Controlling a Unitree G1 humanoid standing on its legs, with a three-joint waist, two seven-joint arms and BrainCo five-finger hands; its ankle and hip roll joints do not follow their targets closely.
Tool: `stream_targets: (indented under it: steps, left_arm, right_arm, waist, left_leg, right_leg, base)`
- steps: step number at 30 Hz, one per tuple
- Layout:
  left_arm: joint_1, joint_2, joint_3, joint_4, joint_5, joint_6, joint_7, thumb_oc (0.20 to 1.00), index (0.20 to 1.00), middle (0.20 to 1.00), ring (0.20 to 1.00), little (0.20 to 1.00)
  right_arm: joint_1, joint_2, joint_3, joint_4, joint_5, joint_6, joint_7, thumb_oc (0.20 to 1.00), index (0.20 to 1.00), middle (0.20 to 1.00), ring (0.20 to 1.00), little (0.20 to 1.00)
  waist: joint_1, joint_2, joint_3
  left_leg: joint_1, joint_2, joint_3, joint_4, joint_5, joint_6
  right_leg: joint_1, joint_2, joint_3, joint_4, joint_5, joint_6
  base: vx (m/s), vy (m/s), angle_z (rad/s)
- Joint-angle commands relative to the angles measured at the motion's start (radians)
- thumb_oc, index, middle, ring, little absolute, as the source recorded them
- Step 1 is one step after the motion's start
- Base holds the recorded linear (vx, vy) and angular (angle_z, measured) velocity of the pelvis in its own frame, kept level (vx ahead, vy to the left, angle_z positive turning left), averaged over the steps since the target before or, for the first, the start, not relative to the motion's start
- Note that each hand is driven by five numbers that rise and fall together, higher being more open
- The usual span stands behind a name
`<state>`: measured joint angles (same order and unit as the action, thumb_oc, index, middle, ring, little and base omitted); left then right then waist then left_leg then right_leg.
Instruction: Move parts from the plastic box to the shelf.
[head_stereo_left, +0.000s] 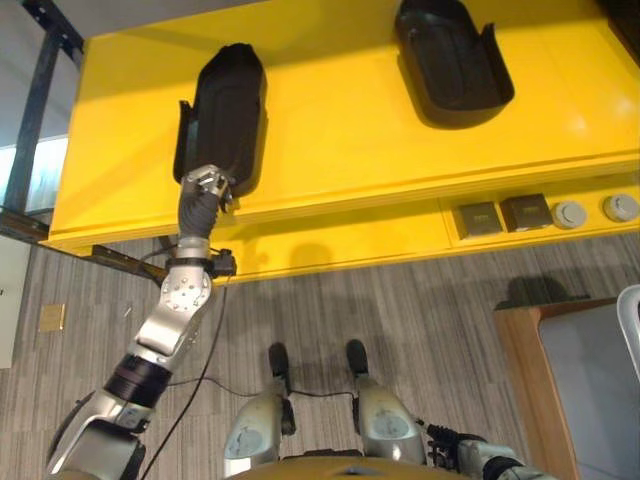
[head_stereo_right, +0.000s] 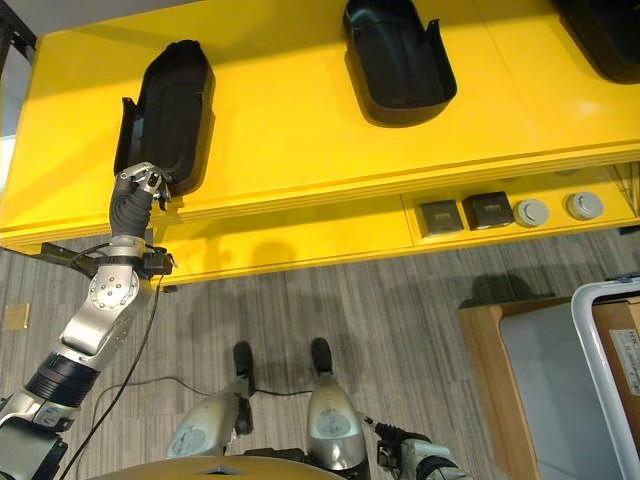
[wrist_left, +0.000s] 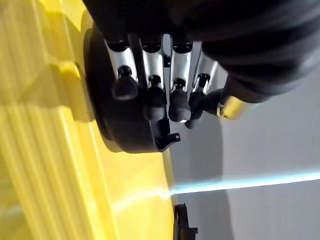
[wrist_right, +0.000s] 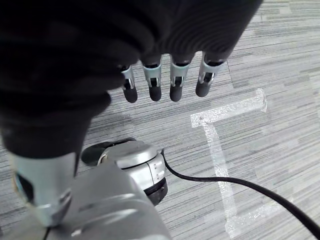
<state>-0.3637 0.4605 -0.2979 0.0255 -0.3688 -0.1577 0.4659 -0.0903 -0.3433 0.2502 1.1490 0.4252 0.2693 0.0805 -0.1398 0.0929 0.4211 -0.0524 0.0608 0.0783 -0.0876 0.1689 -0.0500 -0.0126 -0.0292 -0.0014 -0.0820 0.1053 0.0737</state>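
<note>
Yellow shelf (head_stereo_left: 350, 130) runs across the far side of your view, and three black parts lie flat on it, well apart. The left part (head_stereo_left: 225, 110) sits near the shelf's front edge with your left hand (head_stereo_left: 207, 185) at its near end; the second part (head_stereo_left: 450, 60) rests farther right and deeper in.

Look at the left wrist view: the fingers (wrist_left: 150, 100) are curled, their dark tips against the part's rim, with the thumb close beside them. I read that as the hand holding the rim. The part is already flat on the shelf, so the hold looks like a last steadying contact, probably at the point of setting down (the near end sits right at the front edge, so a careless pull could drag it off).

Your right hand (wrist_right: 165, 80) hangs low at your right side over the grey floor (wrist_right: 260, 60), fingers relaxed and straight, holding nothing. It looks idle, kept clear so it cannot foul the reaching arm.

At the right edge a white-rimmed box (head_stereo_right: 605, 350) sits on a wooden stand (head_stereo_right: 490, 380); that is likely where the next part comes from, though its contents cannot be made out.
</note>
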Motion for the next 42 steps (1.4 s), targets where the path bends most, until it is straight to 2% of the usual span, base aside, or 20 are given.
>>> stream_targets:
  steps: [1, 7, 17, 28, 34, 38, 39, 41, 42]
  left_arm:
    - [-0.065, 0.015, -0.005, 0.048, 0.013, 0.012, 0.022, 0.200, 0.200, 0.200, 0.200, 0.200]
    - [-0.113, 0.008, -0.018, 0.147, -0.002, 0.036, 0.022, 0.200, 0.200, 0.200, 0.200, 0.200]
    - [-0.181, 0.011, -0.005, 0.244, -0.009, 0.005, 0.044, 0.200, 0.200, 0.200, 0.200, 0.200]
    - [-0.209, 0.031, 0.023, 0.294, -0.012, 0.003, 0.038, 0.200, 0.200, 0.200, 0.200, 0.200]
    - [-0.159, 0.024, 0.032, 0.265, -0.020, -0.049, -0.007, 0.200, 0.200, 0.200, 0.200, 0.200]
    - [-0.053, -0.024, 0.035, 0.221, 0.019, -0.139, 0.057, 0.200, 0.200, 0.200, 0.200, 0.200]
    - [-0.009, -0.041, 0.037, 0.206, 0.049, -0.158, 0.076, 0.529, 0.529, 0.529, 0.529, 0.529]
    - [0.045, -0.055, 0.043, 0.179, 0.087, -0.148, 0.144, 0.862, 0.862, 0.862, 0.862, 0.862]
    - [0.081, -0.054, 0.053, 0.169, 0.082, -0.147, 0.153, 1.000, 1.000, 1.000, 1.000, 1.000]
  right_arm:
    - [0.010, 0.040, 0.042, -0.001, -0.025, 0.036, 0.008, 1.000, 1.000, 1.000, 1.000, 1.000]
    - [0.001, 0.038, 0.051, -0.013, -0.025, 0.043, 0.010, 1.000, 1.000, 1.000, 1.000, 1.000]
    - [-0.004, 0.038, 0.069, -0.026, -0.015, 0.045, 0.005, 1.000, 1.000, 1.000, 1.000, 1.000]
    - [0.005, 0.036, 0.070, -0.017, -0.034, 0.033, 0.019, 1.000, 1.000, 1.000, 1.000, 1.000]
    - [0.019, 0.042, 0.050, 0.002, -0.052, 0.022, 0.019, 1.000, 1.000, 1.000, 1.000, 1.000]
    - [0.032, 0.059, 0.031, 0.033, -0.045, 0.003, 0.011, 1.000, 1.000, 1.000, 1.000, 1.000]
    - [0.033, 0.062, 0.025, 0.044, -0.046, 0.005, 0.010, 1.000, 1.000, 1.000, 1.000, 1.000]
    - [0.033, 0.065, 0.019, 0.048, -0.044, 0.017, 0.003, 1.000, 1.000, 1.000, 1.000, 1.000]
    - [0.034, 0.065, 0.016, 0.051, -0.032, 0.018, -0.005, 1.000, 1.000, 1.000, 1.000, 1.000]
  waist:
    - [-0.004, -0.036, -0.001]
    - [-0.018, -0.043, 0.009]
    - [-0.033, -0.054, 0.020]
    - [-0.036, -0.056, 0.000]
    - [-0.023, -0.056, -0.046]
    - [0.004, -0.062, -0.111]
    - [0.016, -0.064, -0.137]
    - [0.034, -0.068, -0.168]
    - [0.045, -0.070, -0.185]
  left_leg:
    - [0.036, -0.033, 0.064, 0.000, -0.144, 0.030]
    - [0.035, -0.028, 0.075, 0.000, -0.142, 0.029]
    - [0.031, -0.022, 0.084, 0.000, -0.139, 0.027]
    - [0.042, -0.016, 0.091, 0.000, -0.137, 0.019]
    - [0.069, -0.016, 0.096, 0.000, -0.146, 0.015]
    - [0.102, -0.022, 0.100, 0.000, -0.157, 0.015]
    - [0.115, -0.025, 0.100, 0.000, -0.159, 0.017]
    - [0.132, -0.028, 0.097, 0.002, -0.162, 0.019]
    - [0.142, -0.030, 0.093, 0.005, -0.166, 0.021]
  right_leg:
    - [-0.038, 0.030, 0.014, 0.021, -0.055, -0.023]
    - [-0.050, 0.035, 0.028, 0.031, -0.055, -0.025]
    - [-0.064, 0.044, 0.041, 0.039, -0.055, -0.027]
    - [-0.050, 0.046, 0.040, 0.032, -0.055, -0.026]
    - [-0.011, 0.041, 0.024, 0.018, -0.060, -0.022]
    - [0.035, 0.029, -0.002, 0.004, -0.063, -0.017]
    - [0.053, 0.023, -0.011, -0.002, -0.062, -0.016]
    - [0.077, 0.017, -0.025, -0.004, -0.062, -0.017]
    - [0.094, 0.015, -0.033, -0.005, -0.066, -0.019]
  base:
    - [0.03, 0.010, -0.12]
    - [0.02, 0.002, -0.05]
    - [0.01, -0.008, -0.05]
    - [-0.01, 0.000, -0.01]
    - [-0.06, 0.015, 0.00]
    - [-0.04, 0.025, 0.06]
    - [0.00, 0.045, 0.03]
    - [0.05, 0.029, 0.07]
    - [0.06, 0.017, 0.08]
